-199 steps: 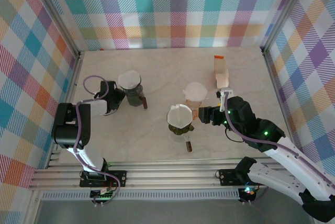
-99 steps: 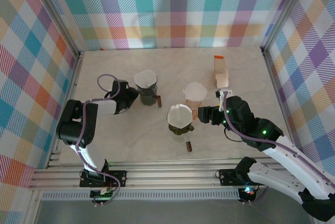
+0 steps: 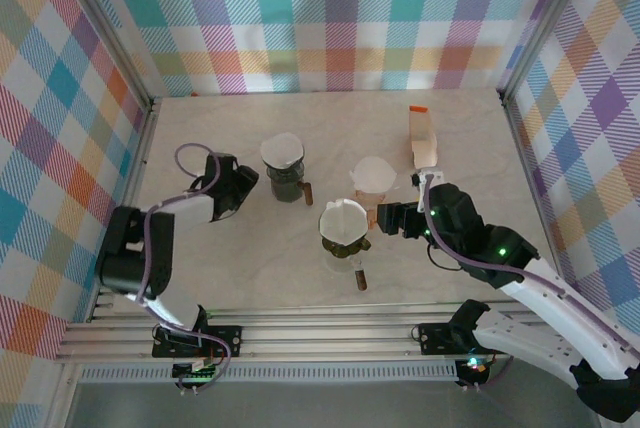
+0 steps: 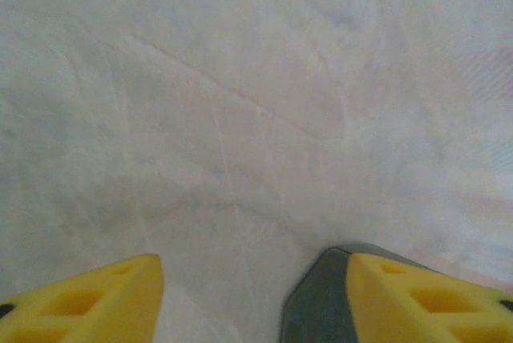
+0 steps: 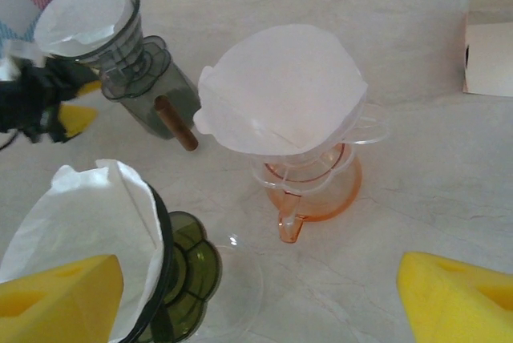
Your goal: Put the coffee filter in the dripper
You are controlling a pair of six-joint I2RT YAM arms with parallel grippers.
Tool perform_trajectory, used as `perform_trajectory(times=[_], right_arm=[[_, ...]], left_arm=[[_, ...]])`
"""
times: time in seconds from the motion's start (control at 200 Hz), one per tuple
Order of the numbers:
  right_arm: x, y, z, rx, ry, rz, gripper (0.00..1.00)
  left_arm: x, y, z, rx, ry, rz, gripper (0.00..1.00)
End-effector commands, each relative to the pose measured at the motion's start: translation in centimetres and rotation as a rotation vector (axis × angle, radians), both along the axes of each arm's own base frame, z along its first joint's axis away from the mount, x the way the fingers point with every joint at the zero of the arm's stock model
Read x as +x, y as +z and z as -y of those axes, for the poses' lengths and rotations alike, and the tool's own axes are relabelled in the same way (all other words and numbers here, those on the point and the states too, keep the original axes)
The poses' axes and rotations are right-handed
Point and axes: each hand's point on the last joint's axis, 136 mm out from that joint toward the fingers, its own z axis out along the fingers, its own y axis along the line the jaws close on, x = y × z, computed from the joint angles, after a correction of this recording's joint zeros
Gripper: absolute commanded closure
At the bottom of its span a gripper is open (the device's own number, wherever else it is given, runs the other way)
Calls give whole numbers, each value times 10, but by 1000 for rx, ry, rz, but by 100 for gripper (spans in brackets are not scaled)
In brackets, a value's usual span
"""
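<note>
Three drippers stand on the table, each with a white paper filter in it. The dark grey dripper [image 3: 284,180] with its filter [image 3: 282,150] is at the left, and my left gripper [image 3: 243,181] sits just left of it, open and apart from it. Its yellow fingertips [image 4: 96,295] frame bare tabletop. The green dripper [image 3: 344,246] holds a filter [image 5: 88,223] in the middle. The orange dripper [image 5: 314,191] carries a filter [image 5: 280,86] behind it. My right gripper [image 3: 390,218] is open beside both, its fingers [image 5: 449,295] wide apart around nothing.
An open white filter box [image 3: 424,138] lies at the back right, also at the right edge of the right wrist view [image 5: 490,58]. Brown handles [image 3: 359,278] stick out of the dark and green drippers. Plaid walls close the table on three sides.
The dark grey dripper moved right with my left gripper at it, then the gripper drew back to the left, apart from it. The right arm held still.
</note>
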Motion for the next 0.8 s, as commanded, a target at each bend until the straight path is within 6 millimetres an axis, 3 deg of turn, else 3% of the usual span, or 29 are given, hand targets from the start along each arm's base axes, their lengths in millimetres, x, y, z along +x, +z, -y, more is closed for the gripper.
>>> perform_trajectory(times=[0.0,0.055,0.125,0.225,0.365,0.46,0.58,0.795], right_arm=[[13,0,4,-43,-46,47,8],[19,-1,5,-64,-65,56,0],[24,-2,3,-80,-74,64,1],[30,-4,5,-93,-99,82,1],[34,-1,14,-97,-138,137,1],[32,3,20,-102,-147,171,1],[32,5,35,-102,-219,196,1],[29,13,48,-76,-270,237,1]], left_arm=[[-12,34,-16,66,14,62,21],[-16,55,-20,94,5,106,8],[-21,84,-25,149,-5,163,0],[-28,120,-38,252,0,217,0],[-28,156,-60,433,17,217,0],[-23,158,-69,587,-41,155,0],[-15,145,-83,748,-52,132,0],[-14,84,-110,939,-24,114,0]])
